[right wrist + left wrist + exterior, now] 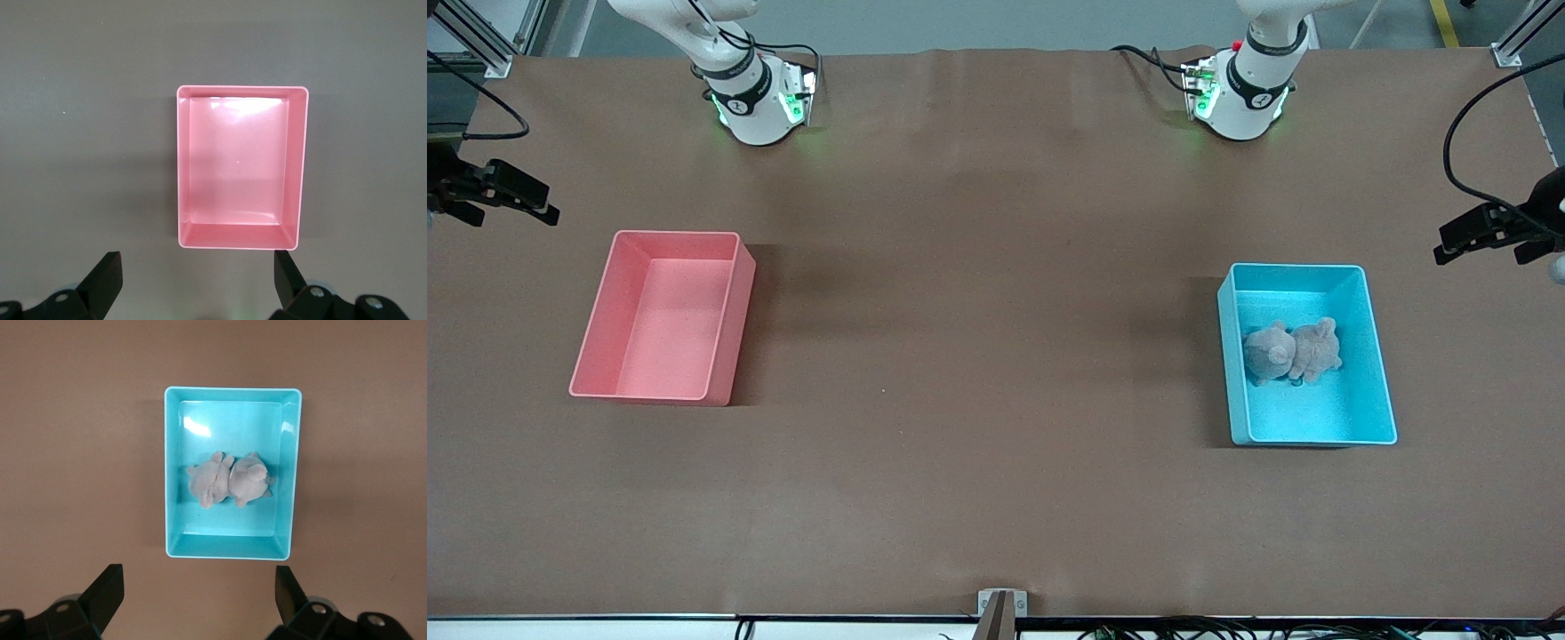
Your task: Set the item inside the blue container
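While the teddy bear lies in the blue container, my left claw and right claw both hang wide, high above the table.

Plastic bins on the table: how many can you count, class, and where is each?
2. The blue container, holding a plush toy, sits toward the left arm's end; the pink bin sits toward the right arm's end.

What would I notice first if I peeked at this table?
A grey plush bear lying inside the blue container toward the left arm's end of the table. Then the pink bin, with nothing in it, toward the right arm's end. Both claws, left and right, hang open, waiting.
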